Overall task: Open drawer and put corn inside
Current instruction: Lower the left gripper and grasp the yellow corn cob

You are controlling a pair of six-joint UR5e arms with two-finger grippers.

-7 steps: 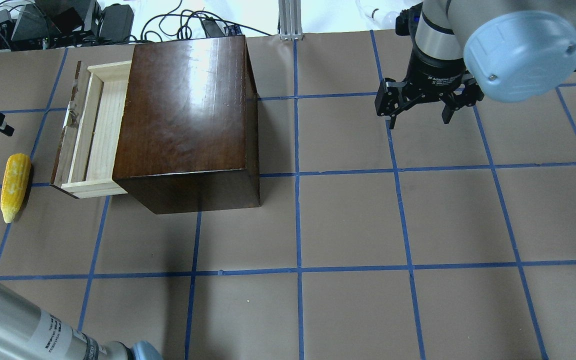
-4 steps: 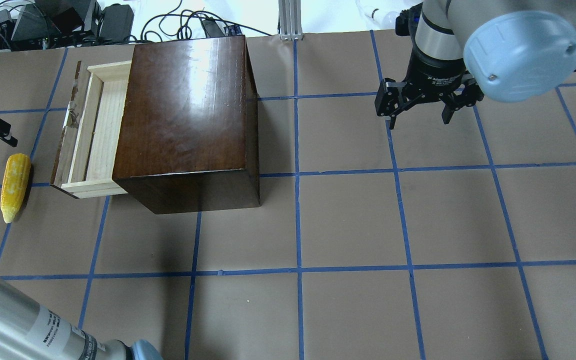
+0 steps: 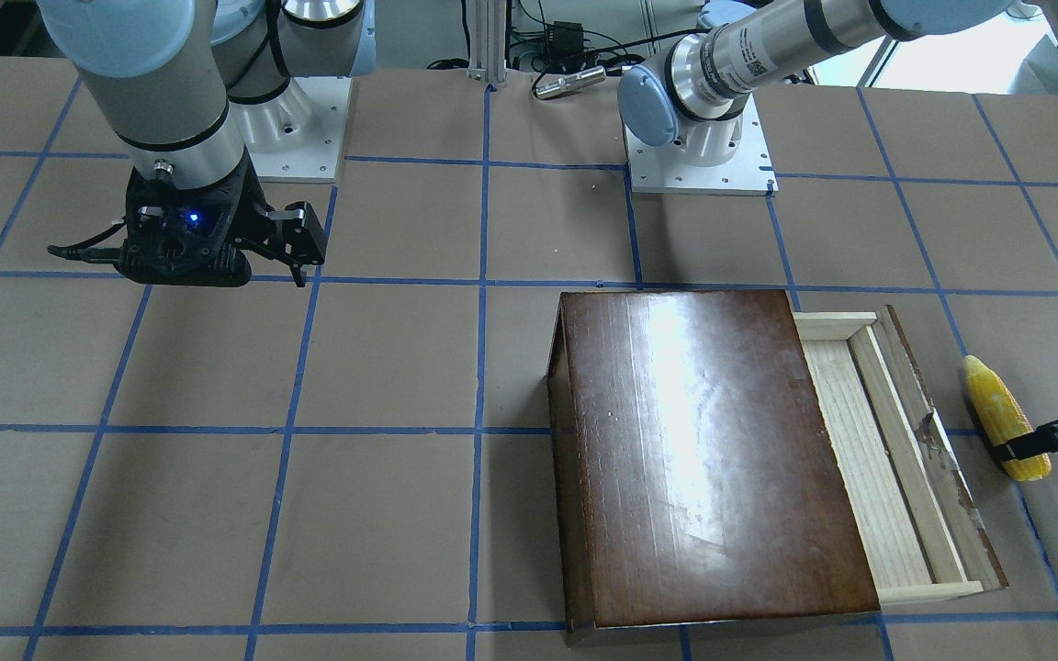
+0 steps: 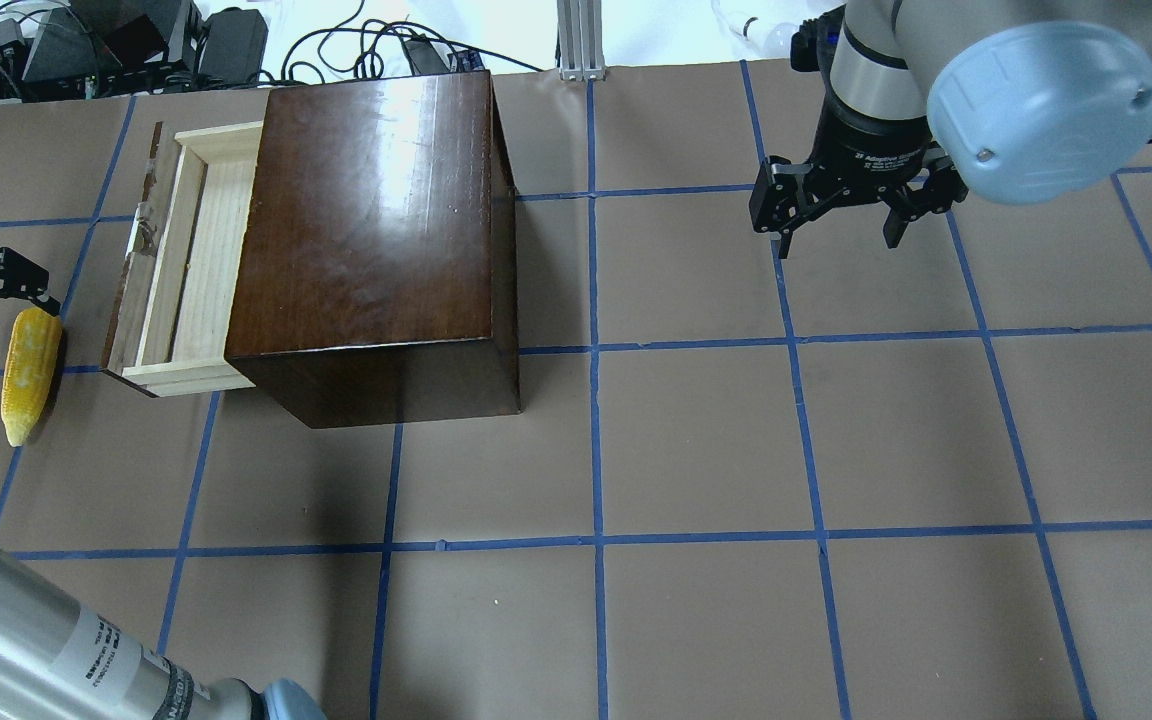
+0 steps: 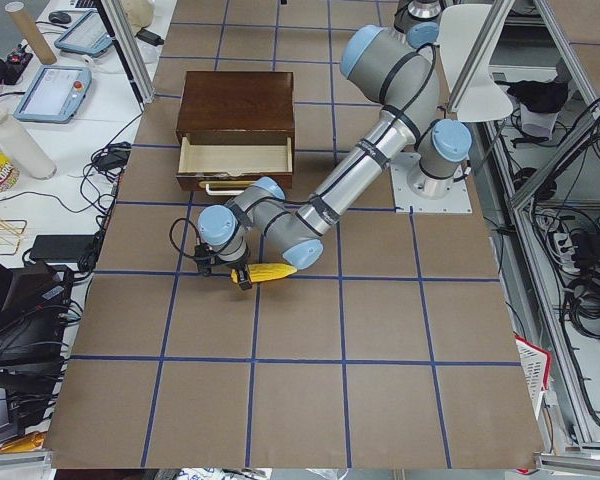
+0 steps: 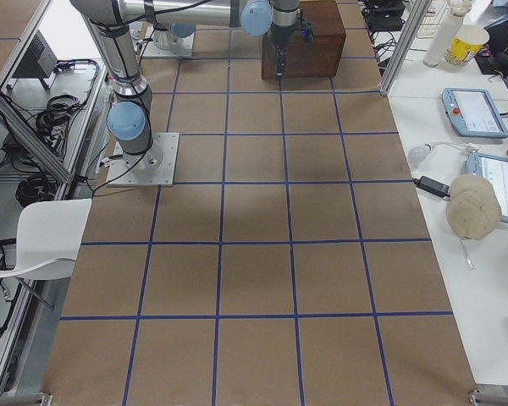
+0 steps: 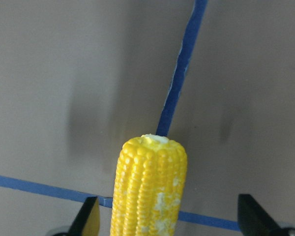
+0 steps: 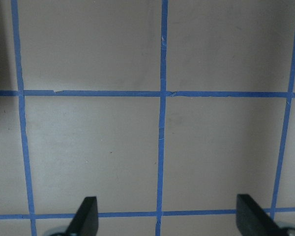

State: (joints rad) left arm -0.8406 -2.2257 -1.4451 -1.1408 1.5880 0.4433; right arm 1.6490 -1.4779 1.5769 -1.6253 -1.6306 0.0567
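The yellow corn point(image 4: 31, 370) lies on the brown table left of the open drawer point(image 4: 186, 270), right of it in the front view point(image 3: 1007, 427). The pale-wood drawer sticks out of the glossy dark brown box point(image 4: 376, 220) and is empty. My left gripper point(image 4: 18, 318) is open and straddles the corn's blunt end; the left wrist view shows the corn point(image 7: 150, 189) between the fingertips point(image 7: 88, 219), nearer the left one. My right gripper point(image 4: 836, 243) is open and empty, over bare table far right of the box, and in its wrist view point(image 8: 169, 219) only table shows.
Cables and equipment point(image 4: 136, 40) line the far table edge, with an aluminium post point(image 4: 581, 40) behind the box. My left forearm point(image 4: 36, 650) crosses the near left corner. The arm bases point(image 3: 699, 147) stand at the robot's side of the table.
My left gripper has moved toward the corn and now has its open fingers around the blunt end. The corn, the drawer and the right arm have not moved.
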